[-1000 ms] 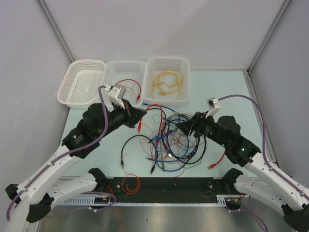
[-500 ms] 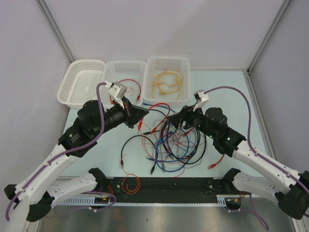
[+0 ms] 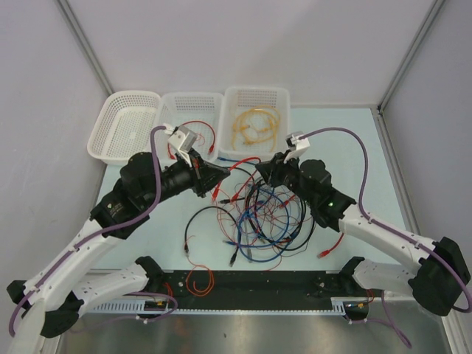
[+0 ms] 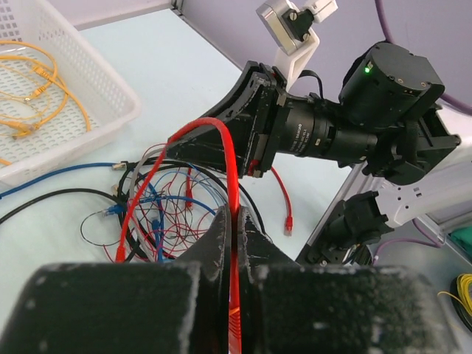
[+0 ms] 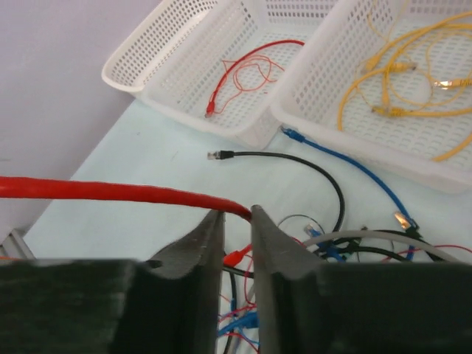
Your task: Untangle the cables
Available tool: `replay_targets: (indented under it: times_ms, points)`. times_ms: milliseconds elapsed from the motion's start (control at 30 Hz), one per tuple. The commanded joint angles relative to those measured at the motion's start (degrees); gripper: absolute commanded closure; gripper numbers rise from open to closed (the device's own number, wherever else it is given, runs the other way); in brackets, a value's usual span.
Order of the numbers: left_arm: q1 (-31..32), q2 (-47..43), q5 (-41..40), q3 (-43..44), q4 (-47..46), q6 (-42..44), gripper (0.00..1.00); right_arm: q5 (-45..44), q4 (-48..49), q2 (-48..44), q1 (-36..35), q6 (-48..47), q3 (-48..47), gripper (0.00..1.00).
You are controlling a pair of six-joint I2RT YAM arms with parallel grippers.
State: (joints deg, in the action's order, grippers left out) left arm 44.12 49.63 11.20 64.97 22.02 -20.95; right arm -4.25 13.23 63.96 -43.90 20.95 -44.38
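Note:
The cables (image 3: 269, 214) lie in a red, blue and black tangle mid-table, also seen in the left wrist view (image 4: 158, 214). My left gripper (image 3: 221, 177) (image 4: 234, 214) is shut on a thick red cable (image 4: 228, 158) that arches up out of the tangle. My right gripper (image 3: 262, 173) (image 5: 237, 214) faces it a short way off. Its jaws are narrow but still gapped, and the same red cable (image 5: 110, 190) runs in at their tips. A black cable (image 5: 295, 158) with a plug and a blue cable (image 5: 346, 166) trail toward the baskets.
Three white baskets stand at the back: an empty one (image 3: 124, 129), a middle one (image 3: 190, 99) holding a thin red cable, and a right one (image 3: 256, 92) holding yellow cables. A loose black loop (image 3: 203, 221), a red lead (image 3: 333, 245) and a red coil (image 3: 199, 280) lie apart.
My right arm has swung left and away from the near edge, up to the red cable beside my left gripper, and its jaws have narrowed. The left gripper has kept its hold, barely moving.

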Motion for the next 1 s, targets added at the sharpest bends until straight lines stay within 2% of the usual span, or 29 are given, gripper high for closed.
replay_targets:
  times_ms: [0,33,333,367,400,433,467,567,667,833,967]
  points:
    - [0.1,-0.2,1.6,0.7,-2.4,-0.1,1.0,-2.9,8.3,1.0,-0.2,-1.0,-2.5,0.91]
    - [0.1,-0.1,1.3,0.6,-2.2,0.0,1.0,-3.2,8.0,0.6,-0.3,-0.9,-2.4,1.0]
    - [0.1,-1.7,-0.6,-4.4,-4.4,-0.4,1.0,-7.5,-0.6,-13.2,-0.7,-2.1,-2.4,0.98]
    - [0.1,-1.7,-0.2,-4.3,-4.9,-0.3,1.0,-7.2,-1.4,-13.9,-0.7,-2.1,-2.4,0.84]
    - [0.1,-1.6,0.0,-4.2,-5.0,-0.2,1.0,-6.4,-2.4,-15.3,-0.7,-1.7,-2.4,0.66]
    - [0.1,-1.3,0.1,-3.8,-5.1,-0.1,1.0,-5.9,-4.2,-15.8,-0.7,0.5,-2.4,0.41]
    - [0.1,-0.9,0.4,-3.2,-5.0,-0.1,1.0,-5.4,-5.2,-16.2,-0.4,1.0,-2.5,0.35]
    - [0.1,0.3,2.1,-1.9,-5.1,-0.1,1.0,-3.5,-8.3,-17.1,-1.5,-0.5,-2.4,0.28]
    - [0.1,1.3,3.6,-0.5,-5.2,-0.2,1.0,-8.2,-10.4,-18.3,-3.7,-7.0,-0.5,0.27]
    - [0.0,3.5,7.3,3.5,-4.4,-0.4,1.0,-9.1,-2.3,-23.6,-4.8,-12.1,7.6,0.26]
    - [0.1,4.5,10.4,5.1,-5.0,-1.5,1.0,-9.4,2.5,-21.8,-4.8,-12.8,8.8,0.26]
